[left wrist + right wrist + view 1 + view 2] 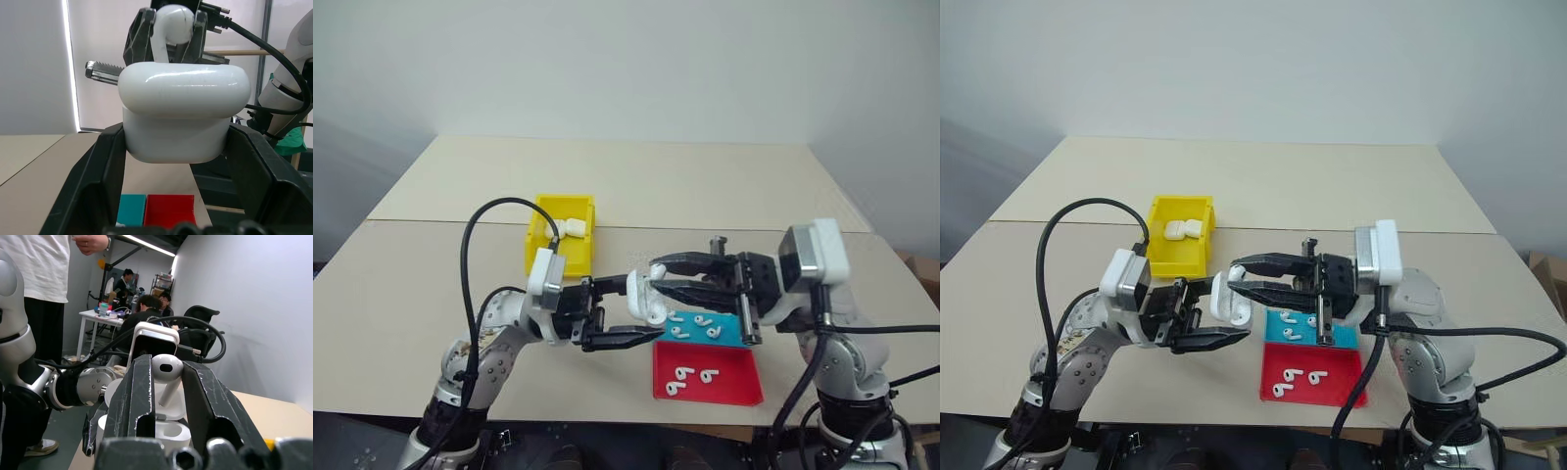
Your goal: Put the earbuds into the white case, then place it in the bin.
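Now your left end effector (pixel 625 323) clamps the glossy white case (pixel 182 115) open-side up so your right end effector (pixel 658 279), pinching a tiny white earbud (pixel 166 369), can seat it.

**Where things sit on the table**

Before us stands the table (pixel 724 186). The bin (pixel 540 245) rests left of centre with two cases (pixel 572 228) lying in it. Nearer us and to the right sit two trays, one tray (pixel 734 338) behind the other tray (pixel 729 387), touching; loose earbuds (pixel 690 375) lie in both. Above the table, between bin and trays, the left gripper (pixel 631 311) holds the open case (pixel 644 297), and the right gripper (pixel 656 277) holds an earbud (pixel 165 369) just over it.
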Controlling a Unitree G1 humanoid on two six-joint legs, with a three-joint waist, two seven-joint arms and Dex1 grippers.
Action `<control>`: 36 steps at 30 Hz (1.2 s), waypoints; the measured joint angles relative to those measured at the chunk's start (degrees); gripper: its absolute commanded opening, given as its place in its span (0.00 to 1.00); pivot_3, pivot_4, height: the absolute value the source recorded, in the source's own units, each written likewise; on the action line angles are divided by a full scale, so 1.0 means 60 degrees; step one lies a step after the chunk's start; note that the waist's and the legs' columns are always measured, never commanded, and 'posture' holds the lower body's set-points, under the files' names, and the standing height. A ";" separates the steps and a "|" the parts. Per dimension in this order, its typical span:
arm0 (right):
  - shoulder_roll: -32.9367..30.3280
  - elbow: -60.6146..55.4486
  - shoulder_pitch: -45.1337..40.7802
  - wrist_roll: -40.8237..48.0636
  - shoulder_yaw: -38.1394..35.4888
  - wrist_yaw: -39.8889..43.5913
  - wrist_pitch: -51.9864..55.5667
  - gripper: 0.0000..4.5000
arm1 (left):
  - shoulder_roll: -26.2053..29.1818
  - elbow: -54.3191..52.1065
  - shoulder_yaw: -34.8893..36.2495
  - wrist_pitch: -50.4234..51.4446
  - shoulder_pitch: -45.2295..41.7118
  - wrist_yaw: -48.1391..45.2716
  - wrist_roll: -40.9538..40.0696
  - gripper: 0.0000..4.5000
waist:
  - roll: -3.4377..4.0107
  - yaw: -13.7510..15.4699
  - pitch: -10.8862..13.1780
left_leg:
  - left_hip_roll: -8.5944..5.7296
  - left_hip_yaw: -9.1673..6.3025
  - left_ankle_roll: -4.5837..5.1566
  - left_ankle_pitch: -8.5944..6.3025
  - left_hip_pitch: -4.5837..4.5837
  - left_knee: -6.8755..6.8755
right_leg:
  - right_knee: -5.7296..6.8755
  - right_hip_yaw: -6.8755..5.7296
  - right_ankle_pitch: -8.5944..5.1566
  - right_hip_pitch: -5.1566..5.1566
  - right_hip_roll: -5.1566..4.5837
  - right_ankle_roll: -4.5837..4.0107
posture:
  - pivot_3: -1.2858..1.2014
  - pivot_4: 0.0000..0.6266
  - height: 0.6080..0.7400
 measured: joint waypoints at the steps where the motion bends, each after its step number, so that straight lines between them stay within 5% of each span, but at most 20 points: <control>1: -0.0004 0.0038 0.0000 -0.0090 0.0009 -0.0005 -0.0072 0.18 | 0.0001 0.0000 0.0000 0.0000 0.0000 -0.0004 0.0000 0.61 | 0.0000 0.0002 0.0000 | 0.0000 0.0000 0.0000 0.0000 -0.0001 0.0000 | 0.0000 0.0000 0.0000 0.0000 0.0000 0.0000 | 0.52 0.24 1.00; 14: -0.0142 0.0487 0.0009 -0.0652 0.0359 0.0118 -0.0735 0.18 | -0.0043 0.0017 0.0023 -0.0016 0.0019 -0.0009 0.0161 0.61 | 0.0000 0.0005 0.0000 | 0.0000 0.0000 0.0000 0.0000 -0.0001 0.0000 | -0.0001 0.0000 0.0000 0.0000 0.0000 0.0000 | 0.52 0.24 1.00; 21: -0.0435 0.0511 0.0114 -0.0690 0.0381 0.0320 -0.0929 0.67 | -0.0128 0.0067 0.0016 -0.0020 0.0134 -0.0045 0.0199 0.61 | 0.0000 0.0000 0.0000 | 0.0000 0.0000 0.0000 0.0000 0.0000 0.0000 | 0.0000 0.0000 0.0000 0.0000 -0.0001 0.0000 | 0.52 0.24 1.00; 29: -0.0610 0.0667 0.0110 -0.0811 0.0348 0.0344 -0.1058 0.67 | -0.0133 0.0133 0.0020 -0.0082 0.0188 -0.0040 0.0407 0.61 | 0.0000 0.0004 0.0000 | 0.0000 0.0000 0.0000 0.0000 -0.0001 0.0000 | -0.0001 0.0000 0.0000 0.0000 -0.0001 0.0000 | 0.52 0.24 1.00; 32: -0.1289 0.1057 -0.0028 -0.0510 -0.0120 0.0232 -0.0645 0.67 | 0.0148 0.0329 0.0105 -0.0510 0.0566 -0.0299 0.0752 0.61 | 0.0000 0.0004 0.0000 | -0.0001 0.0001 0.0000 0.0000 0.0000 0.0000 | -0.0003 0.0001 0.0000 0.0000 -0.0002 -0.0001 | 0.52 0.24 1.00; 36: -0.3543 0.1850 -0.0500 -0.0826 -0.0336 0.0380 0.0592 0.67 | 0.0832 0.0551 0.0475 -0.1098 0.1421 -0.0759 0.1130 0.61 | 0.0004 0.0004 0.0003 | 0.0000 0.0003 0.0001 0.0000 0.0000 -0.0005 | -0.0009 0.0001 -0.0001 -0.0005 -0.0003 -0.0003 | 0.52 0.24 1.00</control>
